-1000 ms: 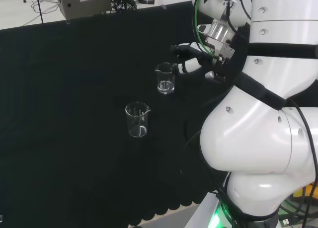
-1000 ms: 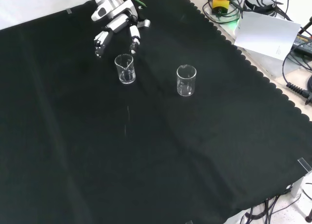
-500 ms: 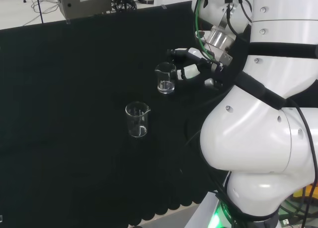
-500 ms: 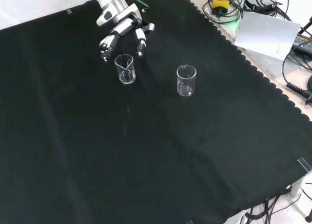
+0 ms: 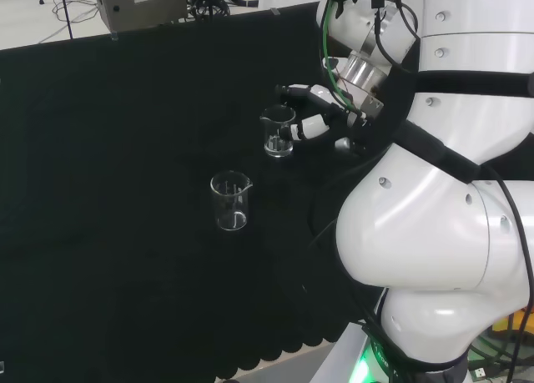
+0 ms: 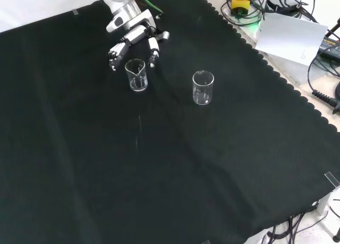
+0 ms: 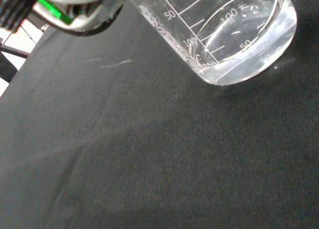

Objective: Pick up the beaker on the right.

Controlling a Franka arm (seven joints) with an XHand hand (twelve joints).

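We had the hand [image 6: 133,39] released, fingers straddling the right beaker [image 5: 278,131] from 3 o'clock; closing and lifting remained.

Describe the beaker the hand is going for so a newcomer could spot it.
In the front view, follow the white arm down to the hand at the top of the black cloth. The beaker right below its fingers is the target; the other beaker stands apart to the right.
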